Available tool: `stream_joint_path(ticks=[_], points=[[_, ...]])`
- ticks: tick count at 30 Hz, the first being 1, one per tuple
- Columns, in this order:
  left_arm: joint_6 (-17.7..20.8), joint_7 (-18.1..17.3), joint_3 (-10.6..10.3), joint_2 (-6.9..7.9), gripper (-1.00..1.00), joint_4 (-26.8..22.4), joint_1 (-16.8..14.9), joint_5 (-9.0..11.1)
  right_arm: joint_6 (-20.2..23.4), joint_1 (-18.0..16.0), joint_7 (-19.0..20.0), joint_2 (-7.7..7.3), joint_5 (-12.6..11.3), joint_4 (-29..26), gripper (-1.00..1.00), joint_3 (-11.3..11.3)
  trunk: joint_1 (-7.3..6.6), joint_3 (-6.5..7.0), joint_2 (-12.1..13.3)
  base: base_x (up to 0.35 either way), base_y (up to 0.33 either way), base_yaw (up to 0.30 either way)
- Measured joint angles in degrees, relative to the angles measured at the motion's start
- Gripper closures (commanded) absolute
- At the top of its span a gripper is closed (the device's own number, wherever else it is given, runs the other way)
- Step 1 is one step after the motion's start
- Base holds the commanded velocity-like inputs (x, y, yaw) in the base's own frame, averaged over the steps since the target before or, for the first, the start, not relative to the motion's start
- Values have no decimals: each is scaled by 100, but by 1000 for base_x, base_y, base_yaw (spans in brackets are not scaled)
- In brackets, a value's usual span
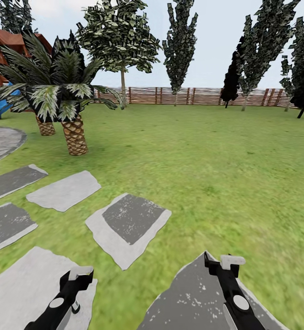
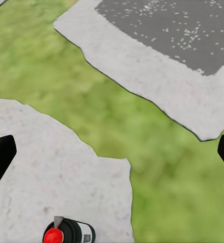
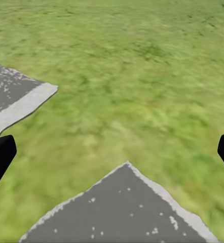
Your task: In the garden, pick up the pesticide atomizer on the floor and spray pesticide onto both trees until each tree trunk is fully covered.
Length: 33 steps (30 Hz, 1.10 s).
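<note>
Atomizer sits upright near the grassy edge of a pale paving slab, right under the left gripper, whose jaws are spread wide and empty, probably lining up the grab. Right gripper hovers wide open too, over a grey slab corner and lawn.

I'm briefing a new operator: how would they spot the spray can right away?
Start at the pale stepping stone beside the grass in the left wrist view. Near its edge stands a small dark atomizer, seen from above. Its bright red cap is the only red thing among grey stones and green lawn.
</note>
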Motion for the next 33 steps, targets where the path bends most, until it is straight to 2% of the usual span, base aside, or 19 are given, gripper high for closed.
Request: stream_joint_path(ticks=[4, 33], points=[[5, -11, 0, 2, -100, 4, 3, 0, 0, 0, 0, 0, 0, 1, -100, -4, 0, -14, 0, 1, 0, 0], [-99, -31, 104, 58, -100, 6, 39, 0, 4, -2, 0, 0, 0, 1, -100, -9, 75, -914, -39, 0, 0, 0]])
